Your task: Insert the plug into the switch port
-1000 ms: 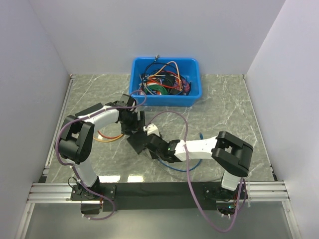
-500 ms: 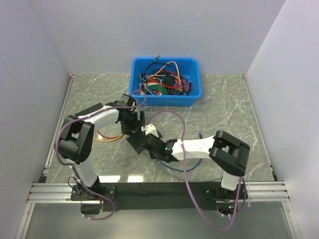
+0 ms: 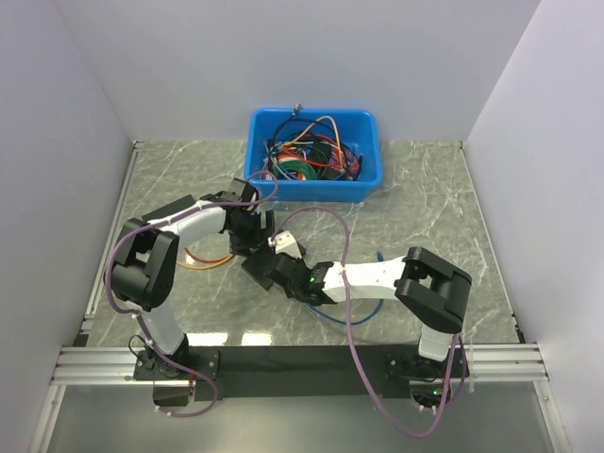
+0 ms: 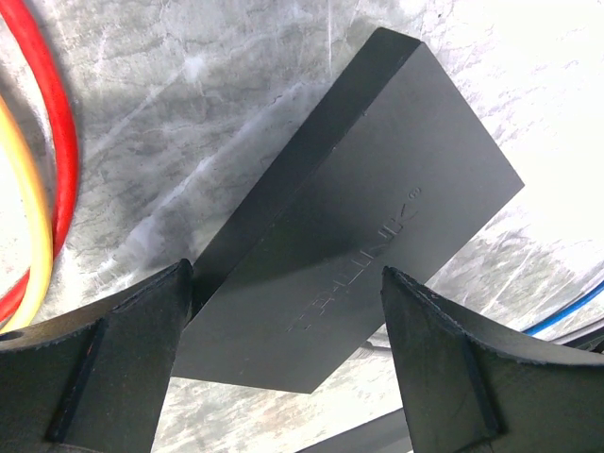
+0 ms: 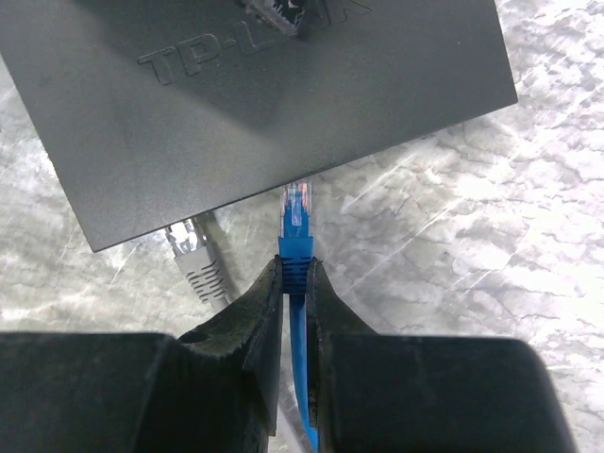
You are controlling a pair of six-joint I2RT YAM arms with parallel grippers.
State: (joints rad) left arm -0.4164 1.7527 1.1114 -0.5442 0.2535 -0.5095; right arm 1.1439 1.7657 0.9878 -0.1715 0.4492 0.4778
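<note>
The black switch [image 4: 359,217] lies flat on the marble table, between my two grippers in the top view [image 3: 257,272]. My left gripper [image 4: 283,274] is open and straddles it: one finger rests against its long side, the other is over its top face. My right gripper [image 5: 294,274] is shut on the blue boot of the plug [image 5: 298,206]. The clear tip of the plug touches the switch's near long edge [image 5: 283,179]. The port itself is hidden below that edge. In the top view my right gripper [image 3: 283,276] sits right at the switch.
A grey cable plug [image 5: 189,250] lies just left of the blue one at the same edge. Red and yellow cables [image 4: 38,189] loop left of the switch. The blue cable [image 3: 340,316] trails on the table. A blue bin [image 3: 368,170] of cables stands at the back.
My right gripper has moved only a little with the plug, at the switch's edge. The left arm and the switch have barely moved.
</note>
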